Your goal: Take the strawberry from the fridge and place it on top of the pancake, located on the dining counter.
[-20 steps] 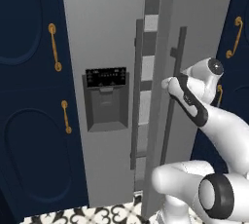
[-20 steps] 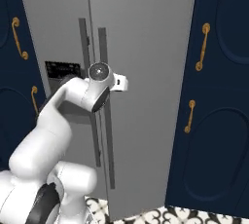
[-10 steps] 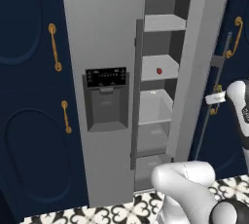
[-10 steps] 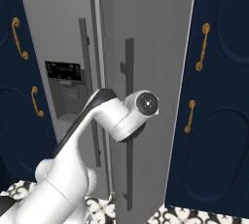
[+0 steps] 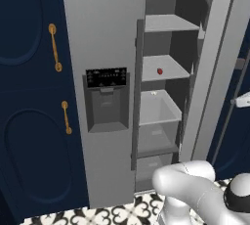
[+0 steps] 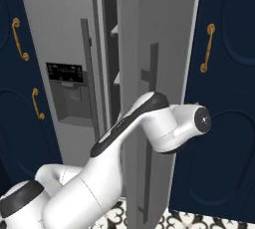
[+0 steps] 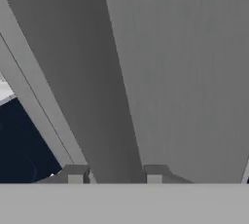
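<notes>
The fridge (image 5: pixel 105 33) has its right door (image 5: pixel 219 62) swung wide, baring grey shelves. A tiny red strawberry (image 5: pixel 159 71) lies on the middle shelf (image 5: pixel 163 67). In the hand view my gripper (image 7: pixel 115 175) is shut on the door's long vertical bar handle (image 7: pixel 87 82), a grey fingertip (image 7: pixel 75 174) on either side of it. The right base view has the same handle (image 6: pixel 152 123) on the door's outer face, with my arm bent around in front of it. The pancake and the dining counter are out of view.
Navy cabinets with gold handles stand on both sides of the fridge (image 5: pixel 29 121) (image 6: pixel 224 98). The left door carries the black control panel (image 5: pixel 106 78) above the dispenser recess. A clear drawer (image 5: pixel 156 116) sits below the strawberry's shelf. Patterned floor tiles (image 5: pixel 97 216) lie in front.
The right fridge door has swung from almost closed to wide open, with my hand moving right along with its handle. The shelves and the strawberry have come into sight.
</notes>
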Robot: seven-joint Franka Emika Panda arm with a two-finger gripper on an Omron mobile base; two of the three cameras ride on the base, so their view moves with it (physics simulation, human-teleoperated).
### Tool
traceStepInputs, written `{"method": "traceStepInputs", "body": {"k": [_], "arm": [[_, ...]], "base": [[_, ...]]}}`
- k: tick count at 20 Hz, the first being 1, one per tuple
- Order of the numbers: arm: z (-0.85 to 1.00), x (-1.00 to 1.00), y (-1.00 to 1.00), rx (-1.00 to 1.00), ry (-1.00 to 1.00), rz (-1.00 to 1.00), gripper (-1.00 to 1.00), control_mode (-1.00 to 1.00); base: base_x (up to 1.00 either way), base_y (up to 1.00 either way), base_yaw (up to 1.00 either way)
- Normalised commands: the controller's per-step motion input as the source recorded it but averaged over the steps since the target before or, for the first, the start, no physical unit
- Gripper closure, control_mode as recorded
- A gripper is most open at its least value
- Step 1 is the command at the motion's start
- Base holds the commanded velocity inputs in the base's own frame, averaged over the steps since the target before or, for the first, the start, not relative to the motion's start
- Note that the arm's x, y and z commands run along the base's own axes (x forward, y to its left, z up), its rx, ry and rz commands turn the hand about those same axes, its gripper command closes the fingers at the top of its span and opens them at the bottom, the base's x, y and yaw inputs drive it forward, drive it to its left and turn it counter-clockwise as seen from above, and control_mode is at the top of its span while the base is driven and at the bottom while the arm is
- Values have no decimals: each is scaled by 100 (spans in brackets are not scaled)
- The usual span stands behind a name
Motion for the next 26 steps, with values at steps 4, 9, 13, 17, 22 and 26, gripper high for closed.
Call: {"method": "traceStepInputs", "body": {"k": [4,9,13,17,22,26], "arm": [[0,-54,0,0,0,-1,-100,-100],[6,-56,-24,3,3,-4,-100,-100],[10,-72,5,-3,3,-10,-100,-100],[13,-66,73,-24,13,-31,-100,-100],[26,-22,82,-42,25,-28,-100,-100],[16,7,80,-53,38,-26,-100,-100]], "base": [[0,0,0],[0,0,0],[0,0,0],[0,0,0],[0,0,0],[0,0,0]]}}
